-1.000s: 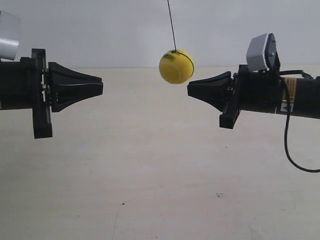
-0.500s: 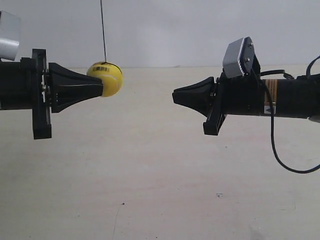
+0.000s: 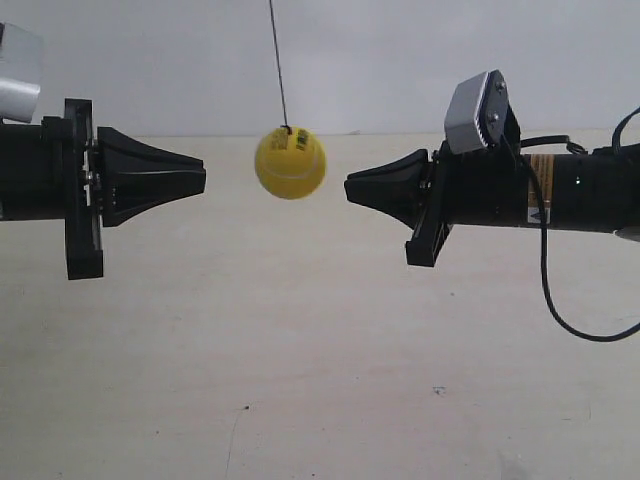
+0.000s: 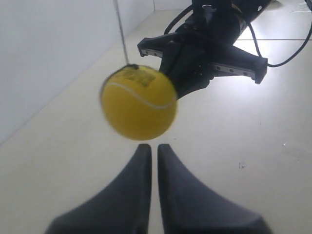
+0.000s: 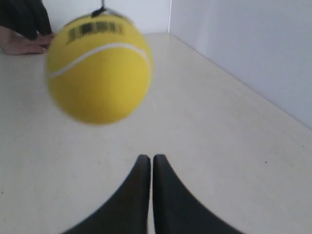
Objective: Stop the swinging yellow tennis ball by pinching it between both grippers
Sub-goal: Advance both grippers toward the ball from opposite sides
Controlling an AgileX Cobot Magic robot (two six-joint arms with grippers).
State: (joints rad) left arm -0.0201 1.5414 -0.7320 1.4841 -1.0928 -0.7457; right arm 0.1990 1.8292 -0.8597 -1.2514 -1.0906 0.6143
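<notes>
The yellow tennis ball [image 3: 290, 162] hangs on its thin black string [image 3: 278, 65] in the gap between the two cone tips, touching neither and nearer the tip at the exterior view's right. My left gripper [image 3: 203, 180] is the arm at the exterior view's left; it is shut and holds nothing. Facing it, my right gripper [image 3: 349, 188] is also shut and empty. In the left wrist view the ball [image 4: 139, 102] floats just beyond my left gripper [image 4: 152, 146], in front of the right arm [image 4: 204, 48]. In the right wrist view the blurred ball [image 5: 100, 66] hangs off-centre from my right gripper [image 5: 147, 157].
A black cable [image 3: 560, 310] loops down from the right arm. A person's hand [image 5: 22, 45] rests on the beige surface far behind the ball. A white wall [image 3: 400, 60] stands behind the scene.
The ball swung from near the right tip to the left tip, and now is back toward the middle. The right arm moved inward earlier and has held still since.
</notes>
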